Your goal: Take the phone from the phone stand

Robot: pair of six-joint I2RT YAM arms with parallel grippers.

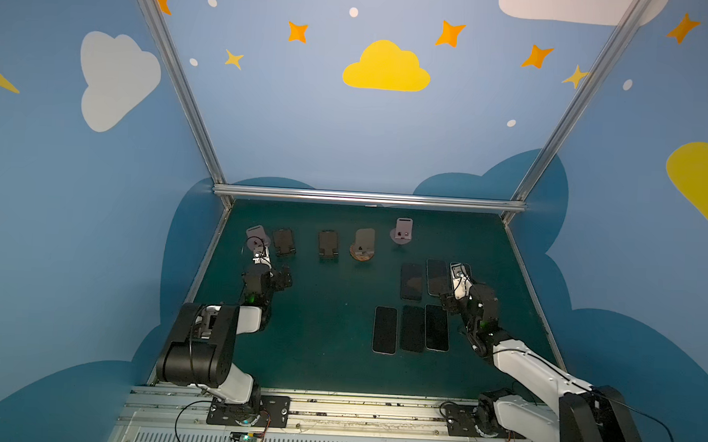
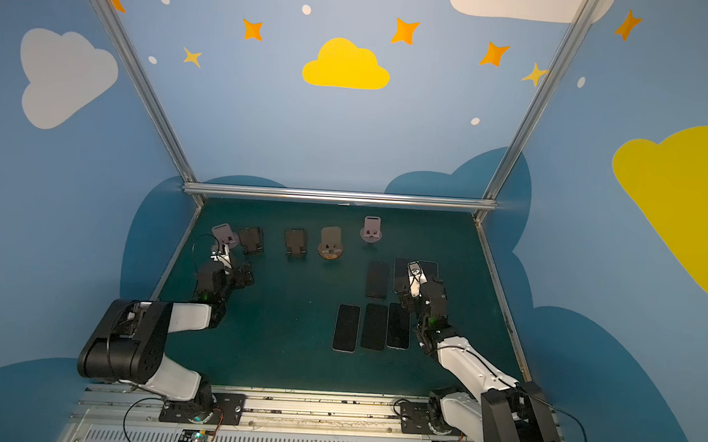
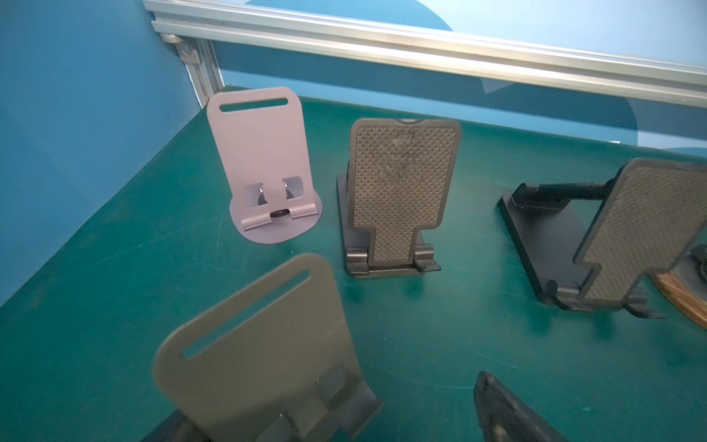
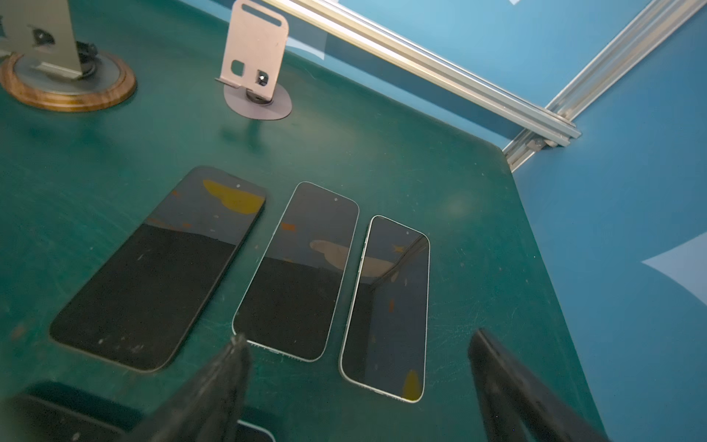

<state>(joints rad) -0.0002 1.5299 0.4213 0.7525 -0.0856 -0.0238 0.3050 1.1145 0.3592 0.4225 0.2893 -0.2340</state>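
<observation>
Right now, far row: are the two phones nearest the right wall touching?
Apart. The right wrist view shows a strip of green mat between the middle phone and the rightmost phone along their full length.

the green table mat (image 4: 382, 153) is matt and scuffed, the phone screen (image 4: 302, 275) glossy; the black plastic stand (image 3: 401, 183) has a rough diamond-textured face; the round base (image 4: 69, 102) is varnished wood

Green mat (image 3: 114, 287), black phones (image 1: 385, 329), pink stand (image 3: 260, 153), diamond-patterned black stand (image 3: 403, 180).

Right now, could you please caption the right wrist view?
Three phones lie flat, screens up, on the green table; right tool open.
</observation>
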